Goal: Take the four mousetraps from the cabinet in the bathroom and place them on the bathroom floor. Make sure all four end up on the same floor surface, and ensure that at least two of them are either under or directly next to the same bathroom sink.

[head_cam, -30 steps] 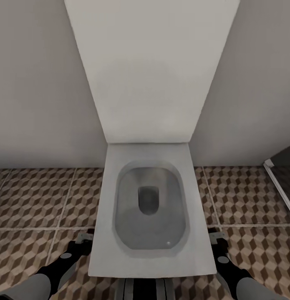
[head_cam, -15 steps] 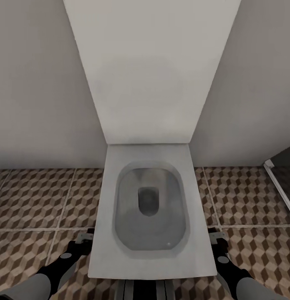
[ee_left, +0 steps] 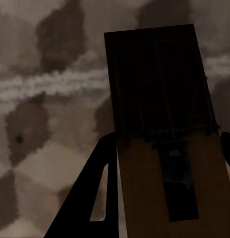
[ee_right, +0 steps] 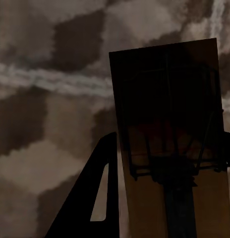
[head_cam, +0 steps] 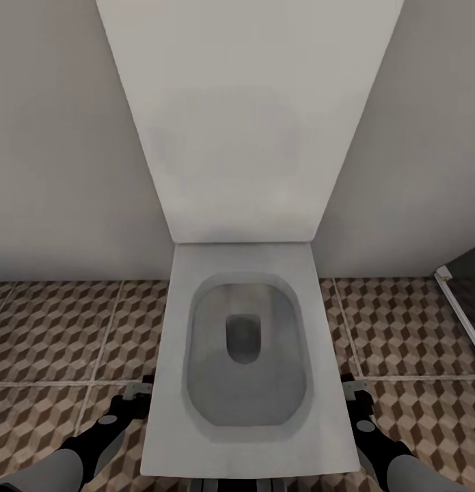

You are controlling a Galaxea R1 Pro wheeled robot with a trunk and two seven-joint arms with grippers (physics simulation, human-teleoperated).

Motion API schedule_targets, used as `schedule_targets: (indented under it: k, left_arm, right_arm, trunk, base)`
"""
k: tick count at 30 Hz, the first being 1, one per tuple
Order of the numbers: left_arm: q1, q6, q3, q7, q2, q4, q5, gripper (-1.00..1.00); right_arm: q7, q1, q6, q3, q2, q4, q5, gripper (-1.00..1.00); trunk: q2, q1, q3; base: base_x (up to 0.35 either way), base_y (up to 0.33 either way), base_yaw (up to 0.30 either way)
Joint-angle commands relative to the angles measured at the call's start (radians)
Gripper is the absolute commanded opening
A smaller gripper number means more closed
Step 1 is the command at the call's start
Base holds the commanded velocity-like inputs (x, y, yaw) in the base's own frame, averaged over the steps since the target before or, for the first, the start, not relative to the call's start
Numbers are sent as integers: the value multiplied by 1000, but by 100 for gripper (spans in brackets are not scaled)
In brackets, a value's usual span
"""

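cube-patterned bathroom floor (head_cam: 52, 328), white toilet (head_cam: 244, 355) standing on it

The head view was evenly and softly lit, with no glare; the white ceramic toilet (head_cam: 244, 355) cast only faint shading. Both wrist views were dim and murky, the brown cube-patterned floor tiles (ee_left: 40, 129) blurred, and the tan wooden mousetrap (ee_right: 169, 148) was heavily shadowed.

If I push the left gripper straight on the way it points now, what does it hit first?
Most likely the bathroom floor: past the mousetrap held in the left gripper, the wrist view shows patterned tile. The trap's far edge would probably touch first; depth is unclear.
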Motion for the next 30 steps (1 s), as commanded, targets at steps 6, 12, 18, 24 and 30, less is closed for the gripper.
schedule_targets:
  k: [6, 12, 18, 24, 30]
  left_arm:
    - [0, -2, -9, 7, 1, 3, 5, -100]
    - [-1, -2, -9, 5, 5, 12, 8, -100]
    - [-1, -2, -10, -3, 9, 17, 37, -100]
    - [0, -2, -11, -5, 9, 18, 59, -100]
    - [0, -2, -12, -5, 9, 24, 63, -100]
  right_arm:
    - [11, 0, -2, 1, 0, 1, 8, -100]
    - [38, 0, 5, 2, 0, 1, 11, -100]
    - [51, 0, 40, 2, 0, -1, 12, -100]
    - [52, 0, 46, 2, -1, -2, 10, -100]
    - [52, 0, 50, 4, -1, -1, 9, -100]
  trunk:
    - [0, 0, -1]
    - [0, 0, -1]
    - [0, 0, -1]
    - [0, 0, -1]
    - [0, 0, -1]
  base:
    - [1, 0, 0]
    - [0, 0, 0]
    - [0, 0, 0]
    - [0, 0, 0]
    - [0, 0, 0]
